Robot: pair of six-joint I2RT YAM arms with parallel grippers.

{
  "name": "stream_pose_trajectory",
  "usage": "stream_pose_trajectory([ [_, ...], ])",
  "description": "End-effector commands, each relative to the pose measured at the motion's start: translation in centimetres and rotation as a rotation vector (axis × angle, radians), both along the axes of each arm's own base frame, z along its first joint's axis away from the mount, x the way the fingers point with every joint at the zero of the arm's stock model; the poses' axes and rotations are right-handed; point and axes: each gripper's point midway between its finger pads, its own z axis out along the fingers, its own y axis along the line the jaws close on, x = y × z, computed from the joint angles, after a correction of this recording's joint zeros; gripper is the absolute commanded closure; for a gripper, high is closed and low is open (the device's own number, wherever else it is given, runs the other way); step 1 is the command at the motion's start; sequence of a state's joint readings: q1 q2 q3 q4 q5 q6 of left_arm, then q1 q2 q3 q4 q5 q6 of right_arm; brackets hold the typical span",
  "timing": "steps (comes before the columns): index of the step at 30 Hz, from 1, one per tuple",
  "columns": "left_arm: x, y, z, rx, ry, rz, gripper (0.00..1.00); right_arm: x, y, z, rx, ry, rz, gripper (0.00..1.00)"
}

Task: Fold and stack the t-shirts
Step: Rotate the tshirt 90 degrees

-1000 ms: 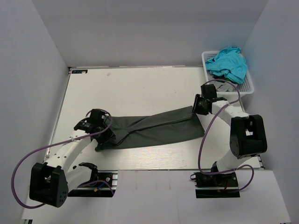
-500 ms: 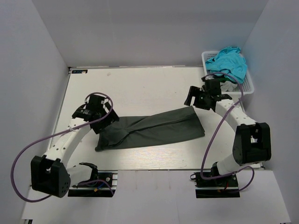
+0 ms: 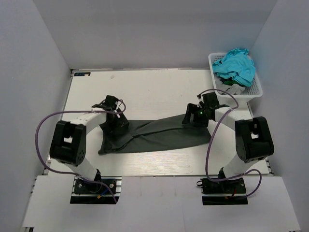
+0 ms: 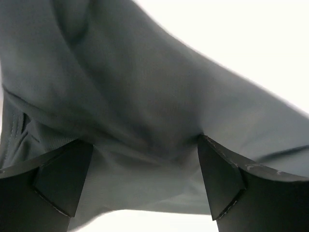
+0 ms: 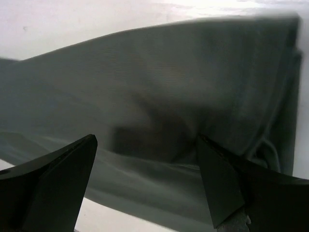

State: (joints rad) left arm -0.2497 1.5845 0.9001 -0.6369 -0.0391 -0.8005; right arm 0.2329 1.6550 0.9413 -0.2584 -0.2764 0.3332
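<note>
White table [image 3: 145, 92] within grey walls [image 3: 38, 48] carries a charcoal t-shirt [image 3: 159, 135]; left gripper [image 4: 146, 141] and right gripper [image 5: 147, 138] gape empty.

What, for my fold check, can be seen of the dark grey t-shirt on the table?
The dark grey t-shirt is soft, matte cloth, folded into a long narrow band lying flat on the white table, running from near left to farther right. Its left end is creased and bunched; the right end is squarer. The open left gripper and open right gripper hover at its two ends; contact cannot be told.
</note>
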Motion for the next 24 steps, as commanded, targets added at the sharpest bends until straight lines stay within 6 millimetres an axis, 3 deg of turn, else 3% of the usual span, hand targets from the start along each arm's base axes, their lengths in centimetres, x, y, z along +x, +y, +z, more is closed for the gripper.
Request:
stream_pose_trajectory([
  [1,4.3,-0.2,-2.2,0.024,-0.026,0.015,0.00,-5.6,-0.1,-2.5,-0.055,0.111,0.048,0.10],
  [2,7.5,-0.7,-1.3,0.028,-0.074,0.012,0.00,-6.7,0.4,-2.8,-0.061,0.127,0.079,0.10],
  [3,8.9,-0.8,-1.6,0.044,-0.071,0.002,0.00,-8.6,0.6,-2.9,-0.057,0.152,0.108,0.10],
  [4,12.5,-1.6,-2.0,0.045,-0.088,-0.011,0.00,-11.0,1.3,-3.4,-0.068,0.190,0.181,0.10],
  [7,18.9,-3.2,-3.4,0.070,-0.152,-0.024,0.00,-15.1,3.0,-2.0,0.010,0.247,0.310,0.10],
  [8,24.3,-5.8,-0.2,0.002,-0.272,-0.042,0.00,-17.3,4.7,-1.6,0.013,0.258,0.421,0.10],
  [9,24.9,-8.1,-5.9,-0.086,-0.173,-0.090,0.00,-18.4,5.4,-1.0,0.020,0.284,0.475,0.10],
  [10,30.6,-11.0,-1.9,-0.191,-0.324,-0.119,0.00,-20.1,6.2,-0.5,-0.009,0.315,0.578,0.10],
  [11,31.8,-13.2,-2.5,-0.265,-0.336,-0.145,0.00,-21.4,6.6,-1.0,-0.064,0.334,0.649,0.10],
  [12,33.2,-14.9,-3.0,-0.344,-0.373,-0.171,0.00,-21.6,7.4,-0.1,-0.097,0.303,0.733,0.10],
  [13,34.4,-18.6,-3.2,-0.509,-0.434,-0.221,0.00,-21.9,7.3,-0.8,-0.148,0.339,0.760,0.10],
  [15,34.5,-21.2,-2.7,-0.583,-0.503,-0.255,0.00,-22.1,8.2,-0.7,-0.184,0.305,0.865,0.10],
  [16,34.3,-21.6,-4.0,-0.582,-0.533,-0.246,0.00,-22.5,7.8,-1.4,-0.216,0.355,0.887,0.10],
  [17,34.2,-22.6,-2.5,-0.582,-0.571,-0.259,0.00,-21.7,8.9,-0.9,-0.216,0.308,0.918,0.10],
  [19,34.8,-23.1,-1.8,-0.555,-0.604,-0.260,0.00,-21.3,9.4,-1.1,-0.230,0.283,0.954,0.10],
  [22,34.9,-23.6,-2.6,-0.550,-0.605,-0.262,0.00,-20.4,10.8,-0.9,-0.232,0.217,0.994,0.10],
  [24,35.8,-23.7,-1.6,-0.557,-0.656,-0.241,0.00,-19.9,12.2,-0.4,-0.193,0.153,1.013,0.10],
])
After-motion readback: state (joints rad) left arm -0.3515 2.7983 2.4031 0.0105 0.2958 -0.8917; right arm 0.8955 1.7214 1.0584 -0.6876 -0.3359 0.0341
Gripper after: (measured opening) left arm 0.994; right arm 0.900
